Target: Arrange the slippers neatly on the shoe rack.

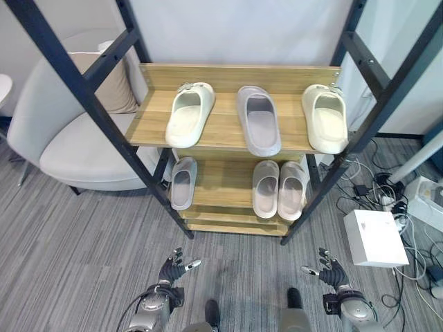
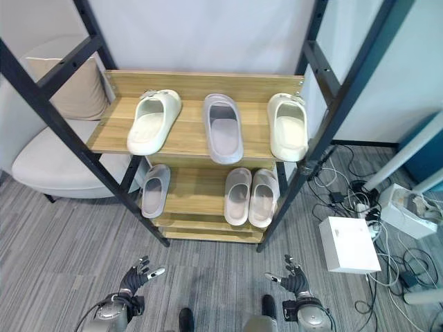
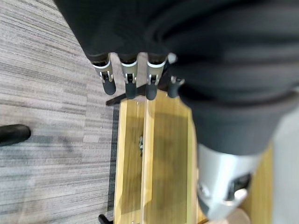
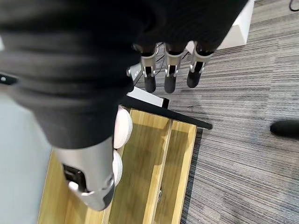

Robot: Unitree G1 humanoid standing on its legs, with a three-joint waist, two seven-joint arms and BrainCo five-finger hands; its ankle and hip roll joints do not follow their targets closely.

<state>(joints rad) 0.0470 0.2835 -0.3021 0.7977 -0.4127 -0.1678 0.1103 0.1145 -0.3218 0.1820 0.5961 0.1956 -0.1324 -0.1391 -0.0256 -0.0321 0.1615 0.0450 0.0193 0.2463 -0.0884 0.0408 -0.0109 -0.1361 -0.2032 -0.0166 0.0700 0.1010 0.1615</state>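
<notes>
Slippers [image 1: 258, 123] on shoe rack [image 1: 228, 135] beside armchair [image 1: 69, 138]; both hands [image 1: 176, 266] [image 1: 331, 270] low, fingers spread, empty.

The left hand [image 3: 140, 79] reaches out with its fingers [image 3: 128, 86] straight and side by side, holding nothing, its thumb [image 3: 224, 191] set apart from them. Past the dark fingertips lies the wooden shelf of the shoe rack [image 3: 159, 163], its light planks running lengthwise. Grey striped carpet [image 3: 51, 107] lies beside the rack.

Open floor [image 1: 83, 235] before rack [image 1: 228, 131] (chair [image 1: 76, 138] left)
</notes>
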